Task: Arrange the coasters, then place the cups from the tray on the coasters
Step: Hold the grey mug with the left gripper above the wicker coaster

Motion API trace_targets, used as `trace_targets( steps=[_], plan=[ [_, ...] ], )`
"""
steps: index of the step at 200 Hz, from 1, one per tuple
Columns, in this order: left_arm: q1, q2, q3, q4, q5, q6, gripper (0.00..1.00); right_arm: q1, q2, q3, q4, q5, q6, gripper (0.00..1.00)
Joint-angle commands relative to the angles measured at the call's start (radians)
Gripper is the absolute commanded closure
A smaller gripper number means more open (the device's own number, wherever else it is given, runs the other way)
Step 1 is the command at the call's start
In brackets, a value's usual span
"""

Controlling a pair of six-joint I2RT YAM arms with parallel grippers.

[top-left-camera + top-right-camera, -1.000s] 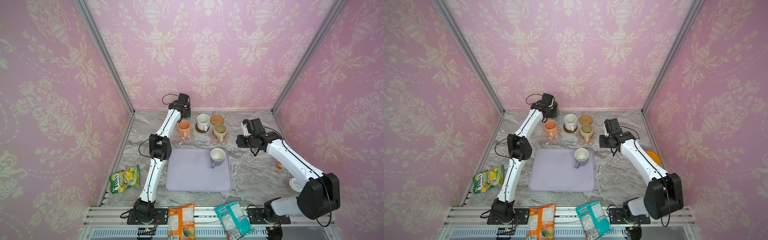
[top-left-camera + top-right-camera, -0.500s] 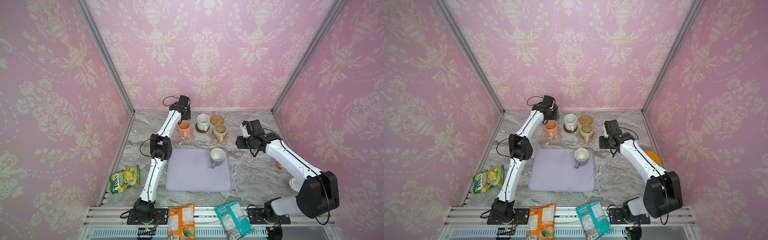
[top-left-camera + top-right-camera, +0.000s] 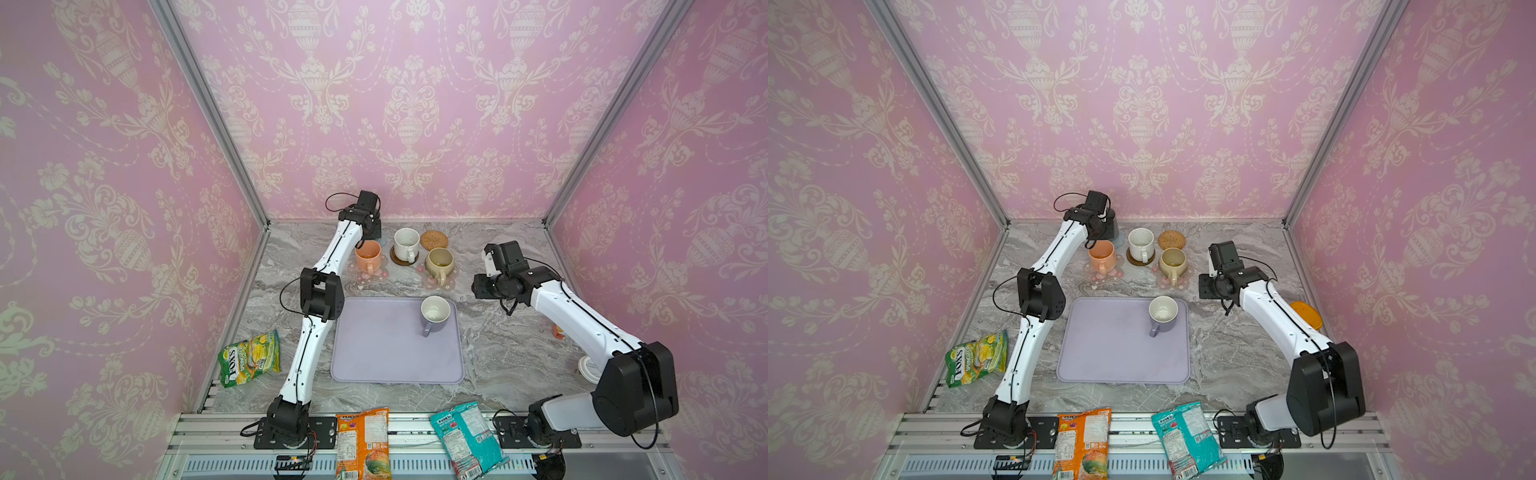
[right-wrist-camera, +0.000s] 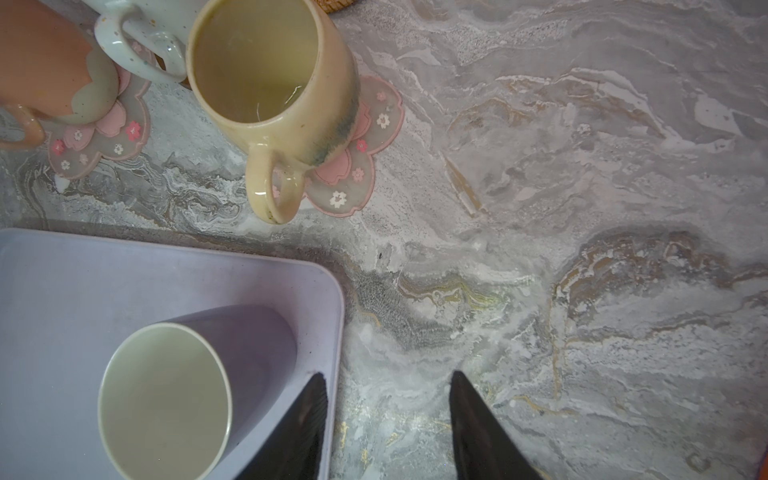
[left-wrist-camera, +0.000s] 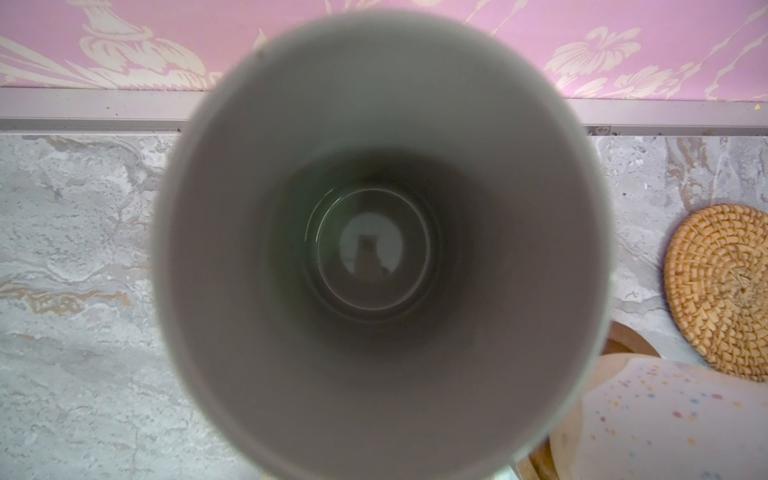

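In both top views the left gripper [image 3: 371,224] sits by the back wall, closed on the dark grey tumbler [image 3: 375,230] at the grey-blue coaster [image 3: 385,240]; the lavender cup [image 3: 435,311] stands on the tray [image 3: 374,357]. The left wrist view looks straight down into the tumbler. The right wrist view shows the right gripper [image 4: 386,374] with fingers apart, empty, beside the tray's corner.

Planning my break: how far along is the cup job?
Done: peach-orange cup, white speckled cup and beige-yellow cup each stand on a coaster. In hand: the left gripper is shut on the dark grey tumbler at the grey-blue coaster; set down or not, unclear. Left: the lavender cup stands on the tray, the rattan coaster is bare, and the right gripper hangs open beside it.
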Motion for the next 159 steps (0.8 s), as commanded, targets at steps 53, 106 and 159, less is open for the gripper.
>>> trace_targets(
  steps=[53, 106, 159],
  plan=[
    [-0.003, -0.034, 0.043, -0.001, 0.067, -0.004, 0.68, -0.008, -0.023, -0.028, 0.002, -0.007, -0.006, 0.5],
    [-0.003, -0.047, 0.043, -0.014, 0.052, -0.005, 0.7, -0.008, -0.045, -0.041, 0.002, -0.007, 0.001, 0.5],
    [-0.003, -0.06, 0.043, -0.033, 0.055, 0.011, 0.7, -0.008, -0.063, -0.049, -0.001, -0.012, 0.006, 0.5]
  ],
)
